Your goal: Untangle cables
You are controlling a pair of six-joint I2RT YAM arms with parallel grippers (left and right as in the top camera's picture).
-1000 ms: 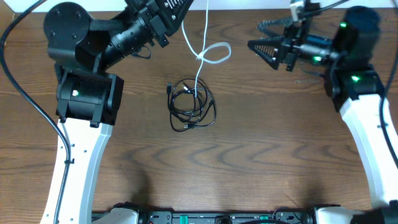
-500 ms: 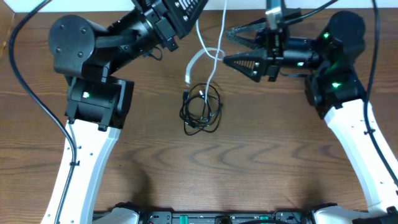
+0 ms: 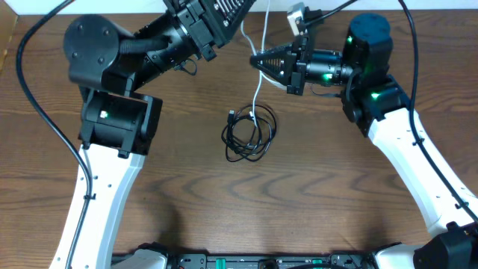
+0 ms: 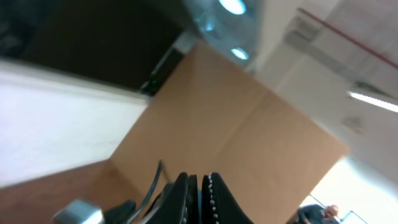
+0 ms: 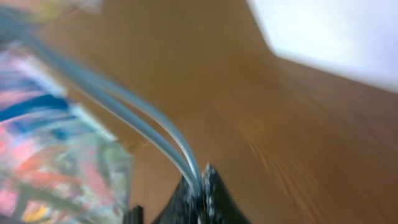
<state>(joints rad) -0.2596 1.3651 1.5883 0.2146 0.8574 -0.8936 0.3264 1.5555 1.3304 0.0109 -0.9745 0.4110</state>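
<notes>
The right gripper [image 3: 255,62] has just snapped shut. Half a second ago its jaws stood wide around the white cable [image 3: 258,93]; now they pinch it, and the right wrist view shows 2 pale strands running into the closed tips. Up at the table's [image 3: 336,187] far edge the left gripper [image 4: 200,186] is closed too, and the white cable rises toward it, though whether it holds it I cannot tell. Below, the white cable drops into the black cables [image 3: 249,134], which lie coiled on the wood, dragged a little rightward over the last second. With this fresh hold, pulling the white cable free of the coil looks possible.
</notes>
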